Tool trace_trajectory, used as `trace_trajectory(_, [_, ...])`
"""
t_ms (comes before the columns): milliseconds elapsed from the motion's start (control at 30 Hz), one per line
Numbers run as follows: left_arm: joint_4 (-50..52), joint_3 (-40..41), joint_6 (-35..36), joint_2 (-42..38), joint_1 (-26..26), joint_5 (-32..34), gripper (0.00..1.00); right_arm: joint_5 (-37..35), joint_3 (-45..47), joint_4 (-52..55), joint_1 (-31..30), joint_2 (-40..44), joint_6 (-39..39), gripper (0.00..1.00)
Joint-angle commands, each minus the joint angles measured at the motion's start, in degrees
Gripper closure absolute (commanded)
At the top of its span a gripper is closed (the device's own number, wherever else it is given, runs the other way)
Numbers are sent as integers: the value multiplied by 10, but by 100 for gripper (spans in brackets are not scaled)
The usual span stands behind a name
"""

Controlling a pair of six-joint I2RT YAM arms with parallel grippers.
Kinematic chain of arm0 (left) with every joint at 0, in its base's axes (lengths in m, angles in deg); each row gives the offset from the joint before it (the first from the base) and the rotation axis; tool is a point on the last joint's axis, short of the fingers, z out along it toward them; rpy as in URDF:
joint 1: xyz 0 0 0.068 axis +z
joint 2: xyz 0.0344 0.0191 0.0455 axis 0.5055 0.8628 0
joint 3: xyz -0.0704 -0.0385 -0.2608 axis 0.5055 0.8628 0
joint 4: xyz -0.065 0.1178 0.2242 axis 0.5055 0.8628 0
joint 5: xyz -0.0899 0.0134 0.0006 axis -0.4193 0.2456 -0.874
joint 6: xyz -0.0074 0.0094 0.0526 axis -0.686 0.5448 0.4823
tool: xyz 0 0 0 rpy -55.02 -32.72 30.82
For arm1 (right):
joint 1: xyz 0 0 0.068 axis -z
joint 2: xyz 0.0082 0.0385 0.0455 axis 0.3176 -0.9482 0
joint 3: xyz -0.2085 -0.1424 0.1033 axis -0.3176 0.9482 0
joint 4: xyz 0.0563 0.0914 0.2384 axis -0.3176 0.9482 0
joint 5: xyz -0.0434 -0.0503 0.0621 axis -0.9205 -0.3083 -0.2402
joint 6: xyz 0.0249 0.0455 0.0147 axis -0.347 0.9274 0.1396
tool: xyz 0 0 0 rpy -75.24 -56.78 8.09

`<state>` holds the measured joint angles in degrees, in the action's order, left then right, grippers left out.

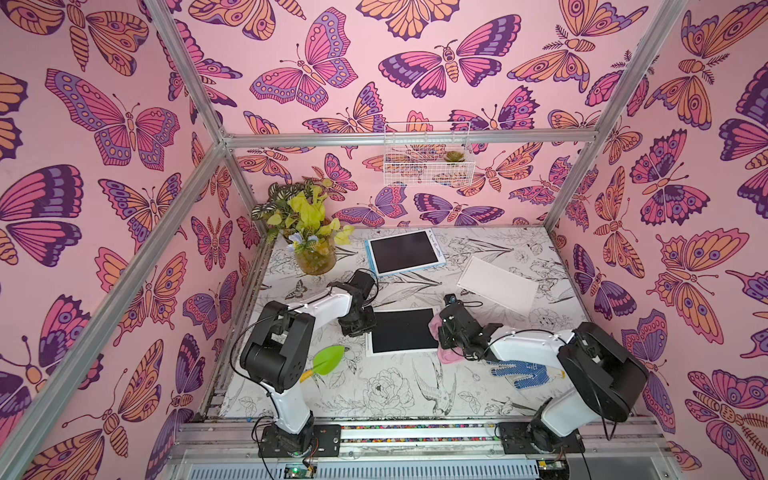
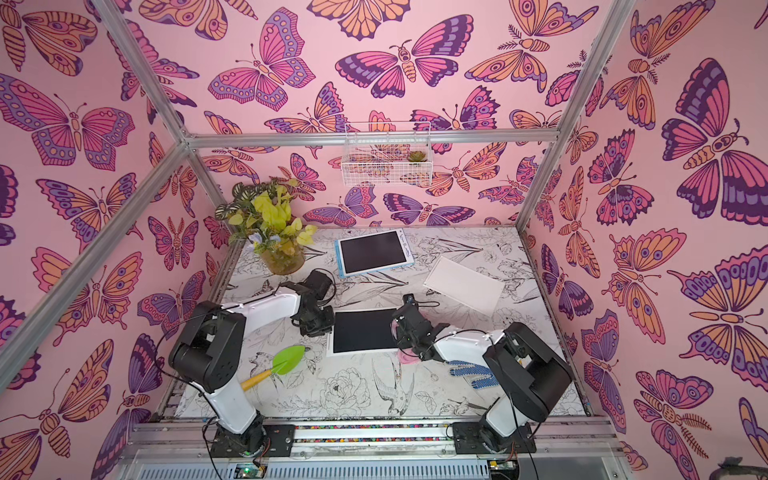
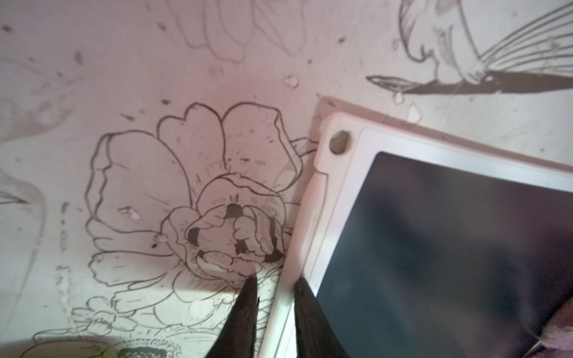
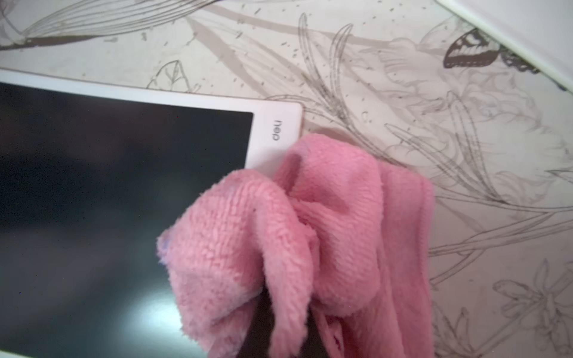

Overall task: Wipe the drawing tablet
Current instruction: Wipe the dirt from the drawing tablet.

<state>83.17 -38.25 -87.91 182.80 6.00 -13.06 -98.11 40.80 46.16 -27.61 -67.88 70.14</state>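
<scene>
Arms reach in from the near rail toward the drawing tablet (image 1: 401, 330), which lies flat in the middle of the tabletop (image 1: 374, 399), dark screen up. The left arm (image 1: 324, 299) rises to a high elbow, then slopes forward with its wrist bent down at the tablet's left edge. The right arm (image 1: 528, 345) folds the same way and stretches low across to the tablet's right edge.

Both top views hide the fingertips under the wrist housings. The left wrist view shows them: the left end effector (image 3: 276, 279) is partly open, its two dark fingers (image 3: 248, 310) set either side of the tablet's white rim but not gripping it.

The right wrist view shows the right end effector (image 4: 286, 331) pressed together on a bunched pink cloth (image 4: 294, 232). The cloth drapes over the screen's corner and the white frame, just beside the printed logo (image 4: 278, 130). In a top view only pink scraps (image 2: 405, 357) show around that wrist.
</scene>
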Motion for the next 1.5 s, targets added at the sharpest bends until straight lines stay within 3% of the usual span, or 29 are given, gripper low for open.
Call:
trace_trajectory(0, [38,38,-3,48,-9,-1,76,35,-65,42,-103,-50,-23,100])
trace_trajectory(67, [37,38,-3,46,-9,-1,76,22,-110,67,-129,-85,-19,100])
trace_trajectory(167, [38,39,-3,46,-9,-2,76,4,-85,88,-92,-86,14,100])
trace_trajectory(267, [37,42,-3,49,-9,-3,76,12,-3,90,-19,-35,37,100])
trace_trajectory(367, [37,43,-2,49,-9,-2,76,21,47,89,-1,38,21,100])
trace_trajectory(467, [37,40,-2,51,-9,-3,76,45,37,51,-57,44,14,100])
trace_trajectory(533, [37,38,-3,52,-9,-6,76,51,-13,36,-114,-3,11,100])
trace_trajectory(633, [37,36,-3,50,-9,-9,76,58,-92,45,-146,-76,8,100])
trace_trajectory(700, [37,38,-3,49,-9,-10,76,37,-91,58,-127,-78,15,100])
trace_trajectory(833, [37,45,-3,46,-9,-9,76,40,-2,48,-26,-19,30,100])
trace_trajectory(933, [37,46,-2,45,-9,-8,76,66,27,10,-15,4,2,100])
trace_trajectory(1100, [34,44,-1,45,-9,-12,76,117,-95,-45,-115,-109,-25,100])
trace_trajectory(1200, [35,44,1,47,-9,-15,76,128,-165,-50,-127,-174,-15,100])
trace_trajectory(1267, [34,45,1,48,-9,-15,76,102,-164,-30,-102,-176,-14,100])
trace_trajectory(1400, [35,46,1,49,-9,-13,76,75,-36,-46,26,-98,15,100])
trace_trajectory(1467, [34,46,0,48,-9,-12,76,64,15,-56,59,-59,-7,100])
